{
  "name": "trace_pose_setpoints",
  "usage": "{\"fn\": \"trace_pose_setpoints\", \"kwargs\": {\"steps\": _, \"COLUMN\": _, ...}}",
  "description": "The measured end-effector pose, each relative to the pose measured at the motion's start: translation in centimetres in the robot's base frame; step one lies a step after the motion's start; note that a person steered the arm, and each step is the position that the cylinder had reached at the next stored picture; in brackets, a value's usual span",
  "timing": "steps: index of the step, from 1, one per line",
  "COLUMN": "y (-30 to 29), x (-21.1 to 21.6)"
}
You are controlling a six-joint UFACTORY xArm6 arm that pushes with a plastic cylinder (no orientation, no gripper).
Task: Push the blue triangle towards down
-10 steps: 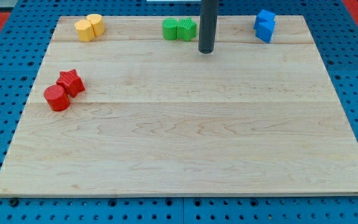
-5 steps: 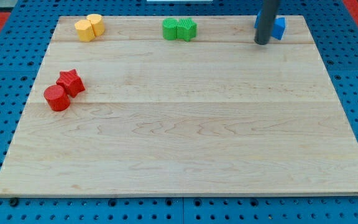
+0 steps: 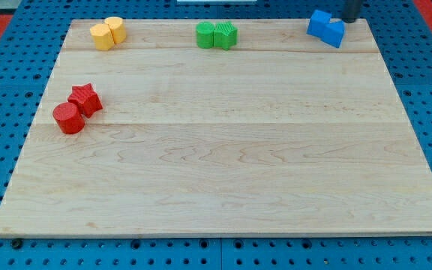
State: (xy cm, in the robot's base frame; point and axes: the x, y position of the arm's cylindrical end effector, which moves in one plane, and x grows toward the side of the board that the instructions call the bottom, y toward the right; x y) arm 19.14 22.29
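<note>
Two blue blocks sit together at the board's top right; I cannot tell their shapes apart for sure: one [image 3: 319,23] on the left, the other [image 3: 334,33] just right of it and a little lower. My tip [image 3: 349,19] is at the view's top edge, just above and to the right of the blue pair, close to the right-hand blue block. Only the rod's lowest part shows.
Two yellow blocks [image 3: 108,32] sit at the top left and two green blocks [image 3: 217,34] at the top middle. A red star [image 3: 85,98] and a red cylinder [image 3: 68,118] sit at the left. The wooden board [image 3: 223,150] lies on a blue pegboard.
My tip has moved right along the top, from beside the green blocks, past the blue pair, to their upper right. The blue blocks have shifted and turned slightly.
</note>
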Motion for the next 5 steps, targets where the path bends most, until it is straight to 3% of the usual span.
{"fn": "trace_pose_setpoints", "kwargs": {"steps": 1, "y": -1.3, "x": 2.4}}
{"fn": "trace_pose_setpoints", "kwargs": {"steps": 2, "y": 4.6, "x": 6.3}}
{"fn": "trace_pose_setpoints", "kwargs": {"steps": 3, "y": 6.8, "x": 7.3}}
{"fn": "trace_pose_setpoints", "kwargs": {"steps": 4, "y": 2.7, "x": 8.8}}
{"fn": "trace_pose_setpoints", "kwargs": {"steps": 5, "y": 2.2, "x": 8.3}}
